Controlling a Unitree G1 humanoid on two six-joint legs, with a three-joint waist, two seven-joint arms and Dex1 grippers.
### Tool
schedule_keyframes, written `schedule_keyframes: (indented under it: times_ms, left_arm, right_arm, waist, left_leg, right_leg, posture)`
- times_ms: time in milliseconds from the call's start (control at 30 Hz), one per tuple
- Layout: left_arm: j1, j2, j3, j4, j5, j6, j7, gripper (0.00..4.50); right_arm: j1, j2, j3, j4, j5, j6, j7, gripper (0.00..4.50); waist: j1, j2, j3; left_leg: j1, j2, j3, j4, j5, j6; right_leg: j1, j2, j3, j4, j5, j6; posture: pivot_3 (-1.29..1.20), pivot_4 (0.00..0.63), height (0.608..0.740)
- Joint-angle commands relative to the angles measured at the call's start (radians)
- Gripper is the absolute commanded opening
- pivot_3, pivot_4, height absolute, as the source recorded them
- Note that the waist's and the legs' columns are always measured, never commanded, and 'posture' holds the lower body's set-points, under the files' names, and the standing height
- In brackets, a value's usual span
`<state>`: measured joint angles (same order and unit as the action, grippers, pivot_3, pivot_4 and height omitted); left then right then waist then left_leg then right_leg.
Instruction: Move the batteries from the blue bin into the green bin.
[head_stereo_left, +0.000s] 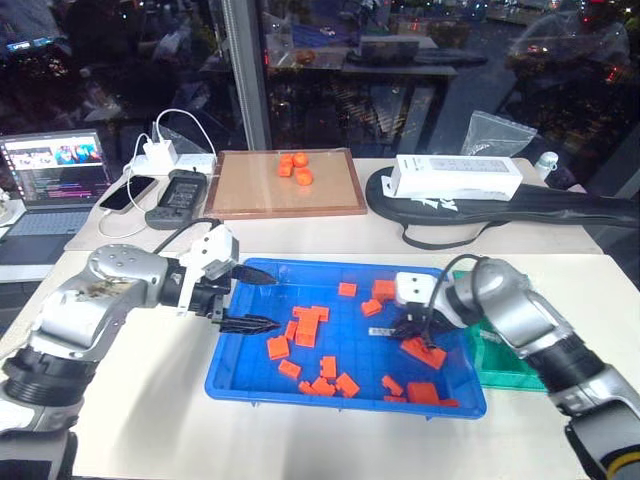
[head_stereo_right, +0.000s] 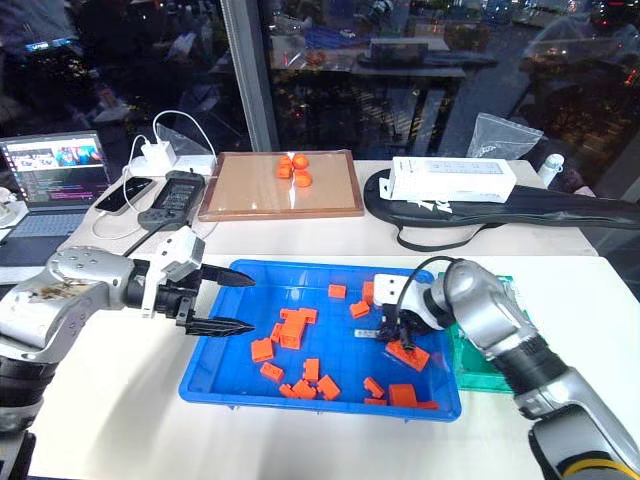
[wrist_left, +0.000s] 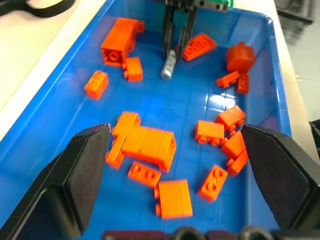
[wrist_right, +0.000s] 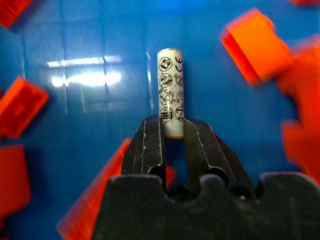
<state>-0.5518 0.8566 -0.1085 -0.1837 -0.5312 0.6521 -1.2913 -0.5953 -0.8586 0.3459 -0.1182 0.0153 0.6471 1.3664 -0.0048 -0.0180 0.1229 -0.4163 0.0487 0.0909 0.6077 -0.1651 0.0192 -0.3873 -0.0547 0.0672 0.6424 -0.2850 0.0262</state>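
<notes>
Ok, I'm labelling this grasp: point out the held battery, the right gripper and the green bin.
battery (wrist_right: 170, 85), right wrist view, printed side above the fingers.
right gripper (wrist_right: 172, 131), right wrist view, midway between the fingertips.
green bin (head_stereo_left: 507, 365), left eye view, bare inner wall.

Office or lab w/ night city view, big window (head_stereo_left: 400, 60), white table (head_stereo_left: 150, 400), open laptop (head_stereo_left: 50, 185), phone (head_stereo_left: 128, 193), charger & cables (head_stereo_left: 160, 152)

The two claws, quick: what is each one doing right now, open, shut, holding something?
Left gripper: open, holding nothing, at the blue bin's left edge.
Right gripper: shut on a battery, over the blue bin.
</notes>
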Motion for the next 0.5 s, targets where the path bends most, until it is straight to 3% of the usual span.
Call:
schedule_keyframes:
  times_ms: [33, 167, 300, 433, 500]
  left_arm:
    - [-0.065, -0.043, -0.013, 0.033, -0.01, -0.031, -0.033, 4.5]
    - [-0.105, -0.112, -0.05, 0.065, 0.014, -0.054, -0.027, 4.5]
    - [-0.119, -0.152, -0.063, 0.073, 0.03, -0.067, -0.018, 4.5]
    - [-0.117, -0.159, -0.059, 0.08, 0.054, -0.085, -0.003, 4.5]
    - [-0.111, -0.152, -0.039, 0.097, 0.071, -0.107, 0.017, 4.5]
  right_arm:
    - [-0.013, -0.141, -0.192, -0.15, 0.102, 0.145, 0.032, 0.23]
    - [-0.01, -0.293, -0.32, -0.119, 0.148, 0.227, 0.019, 0.23]
    - [0.065, -0.421, -0.377, -0.036, 0.115, 0.177, -0.007, 0.23]
    - [0.145, -0.466, -0.4, 0.022, 0.1, 0.151, -0.066, 0.23]
    - [0.173, -0.437, -0.379, 0.033, 0.101, 0.173, -0.104, 0.23]
  waist:
    - [0.001, 0.0, 0.0]
    - [0.003, -0.001, 0.0]
    - [0.006, -0.001, 0.0]
    - [-0.001, -0.001, 0.0]
    - [-0.009, 0.0, -0.001]
  left_leg:
    - [0.0, 0.0, 0.0, 0.0, 0.0, 0.0]
    - [0.0, 0.0, 0.0, 0.0, 0.0, 0.0]
    - [0.001, 0.0, 0.0, 0.0, 0.0, 0.0]
    - [0.001, 0.0, -0.001, -0.001, 0.0, 0.0]
    - [0.001, 0.0, -0.003, -0.001, 0.0, 0.0]
  right_leg:
    - [0.0, 0.0, 0.0, 0.0, 0.0, 0.0]
    - [0.001, 0.0, 0.0, -0.002, 0.0, 0.0]
    - [0.001, -0.001, 0.0, -0.002, 0.0, 0.0]
    - [0.001, -0.001, 0.001, -0.003, 0.0, 0.0]
    - [0.001, -0.001, 0.001, -0.003, 0.0, 0.0]
  posture:
    - [0.0, 0.15, 0.74]
    - [0.0, 0.15, 0.74]
    - [0.0, 0.15, 0.74]
    - [0.0, 0.15, 0.74]
    - [0.0, 0.15, 0.74]
